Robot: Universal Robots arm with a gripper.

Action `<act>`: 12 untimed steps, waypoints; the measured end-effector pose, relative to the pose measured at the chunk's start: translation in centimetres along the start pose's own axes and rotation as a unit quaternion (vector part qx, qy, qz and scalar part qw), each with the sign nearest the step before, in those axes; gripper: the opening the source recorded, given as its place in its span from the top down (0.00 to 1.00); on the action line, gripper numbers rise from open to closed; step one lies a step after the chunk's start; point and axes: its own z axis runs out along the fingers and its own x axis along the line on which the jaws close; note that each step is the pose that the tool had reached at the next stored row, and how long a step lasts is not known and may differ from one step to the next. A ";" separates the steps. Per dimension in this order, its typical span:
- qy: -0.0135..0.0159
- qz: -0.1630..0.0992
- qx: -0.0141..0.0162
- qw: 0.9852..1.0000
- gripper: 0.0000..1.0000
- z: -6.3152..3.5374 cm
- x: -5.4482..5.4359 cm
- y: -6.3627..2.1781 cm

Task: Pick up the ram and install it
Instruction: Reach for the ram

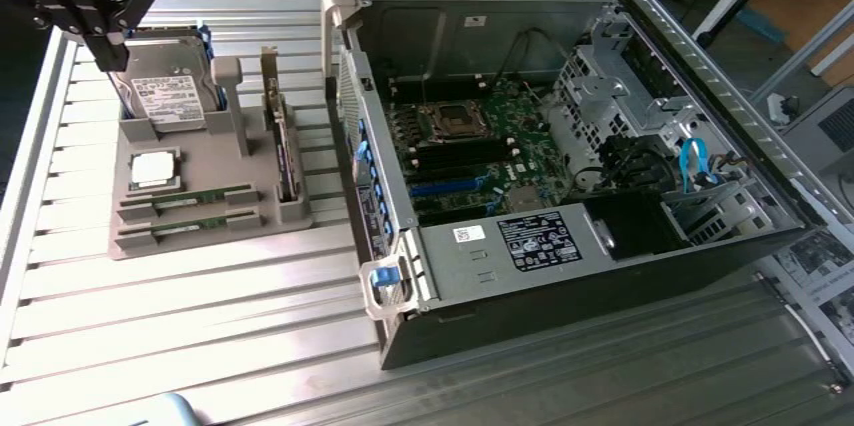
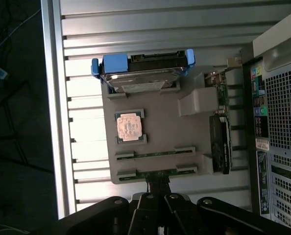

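Two green ram sticks stand on their long edges in slots of a grey holder [image 1: 207,164]: one ram [image 1: 187,199] nearer the CPU, the other ram [image 1: 187,227] at the holder's front edge. In the wrist view they are the first ram [image 2: 155,153] and the second ram [image 2: 153,173], on the holder [image 2: 170,132]. My gripper [image 1: 110,54] hangs high above the ram end of the holder, well clear of both sticks, its fingers together and holding nothing. In the wrist view the gripper [image 2: 158,186] points toward the second stick.
The holder also carries a hard drive [image 1: 167,96] in blue rails, a silver CPU [image 1: 151,168] and a dark expansion card [image 1: 282,151] on edge. The open PC case [image 1: 400,276] lies at the exterior view's right, motherboard slots [image 1: 461,153] exposed.
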 end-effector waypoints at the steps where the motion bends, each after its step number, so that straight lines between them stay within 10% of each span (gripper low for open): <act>1: 0.000 0.000 0.000 1.000 0.89 -0.01 -0.1 -0.02; 12: 0.000 0.000 0.000 1.000 0.89 0.02 -0.5 -0.15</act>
